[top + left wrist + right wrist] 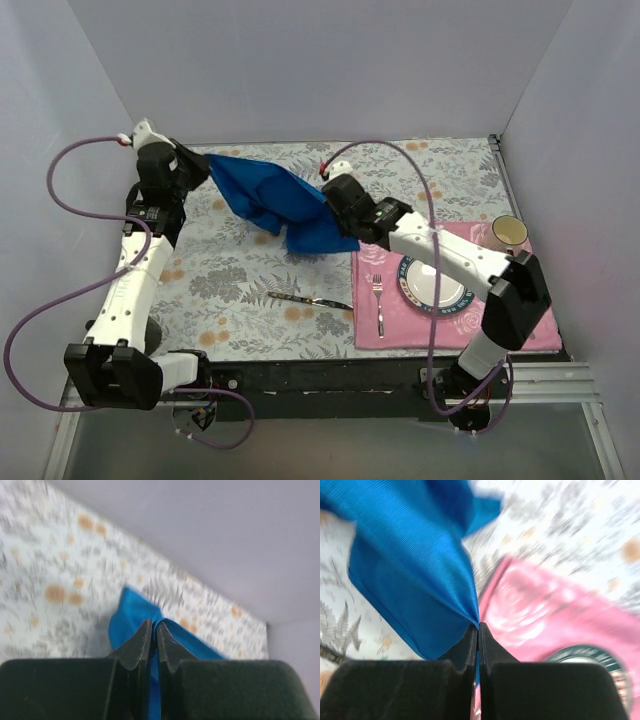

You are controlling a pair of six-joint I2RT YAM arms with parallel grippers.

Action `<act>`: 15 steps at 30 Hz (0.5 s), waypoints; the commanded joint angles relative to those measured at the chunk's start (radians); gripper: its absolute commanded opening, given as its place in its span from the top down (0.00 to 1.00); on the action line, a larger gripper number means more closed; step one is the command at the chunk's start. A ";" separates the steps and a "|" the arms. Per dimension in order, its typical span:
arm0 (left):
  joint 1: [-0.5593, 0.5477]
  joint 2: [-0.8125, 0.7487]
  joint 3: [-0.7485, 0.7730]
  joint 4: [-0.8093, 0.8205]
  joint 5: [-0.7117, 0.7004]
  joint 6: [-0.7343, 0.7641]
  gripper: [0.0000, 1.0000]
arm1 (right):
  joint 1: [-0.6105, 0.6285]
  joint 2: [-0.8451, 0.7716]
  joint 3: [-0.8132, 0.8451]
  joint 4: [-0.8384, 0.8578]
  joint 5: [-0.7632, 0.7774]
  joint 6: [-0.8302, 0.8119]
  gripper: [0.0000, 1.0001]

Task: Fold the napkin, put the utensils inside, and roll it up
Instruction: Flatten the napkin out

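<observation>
The blue napkin (275, 200) hangs in the air, stretched between my two grippers above the floral tablecloth. My left gripper (203, 165) is shut on its far left corner; the cloth shows between the jaws in the left wrist view (155, 630). My right gripper (335, 195) is shut on its right edge, and the cloth (410, 565) hangs down from the jaws in the right wrist view. The silver knife (310, 300) lies on the tablecloth below, just left of the pink mat.
A pink rose-patterned placemat (520, 335) lies at the right with a fork (378, 298) and a green-rimmed plate (432, 282) on it. A cup (508, 234) stands at its far right corner. Walls close in the table on three sides.
</observation>
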 commanded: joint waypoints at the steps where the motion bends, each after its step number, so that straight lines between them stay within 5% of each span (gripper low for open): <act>1: 0.003 -0.057 0.189 0.023 -0.306 0.060 1.00 | -0.012 -0.153 0.140 0.101 0.161 -0.390 0.99; 4: 0.003 -0.086 0.313 0.045 -0.386 0.098 1.00 | -0.012 -0.219 0.205 0.242 0.172 -0.526 0.99; 9: 0.003 -0.151 0.514 0.071 -0.451 0.172 1.00 | -0.014 -0.277 0.532 0.102 -0.099 -0.487 0.99; 15: 0.003 -0.277 0.513 0.117 -0.397 0.223 1.00 | 0.035 -0.383 0.601 0.107 -0.366 -0.425 0.99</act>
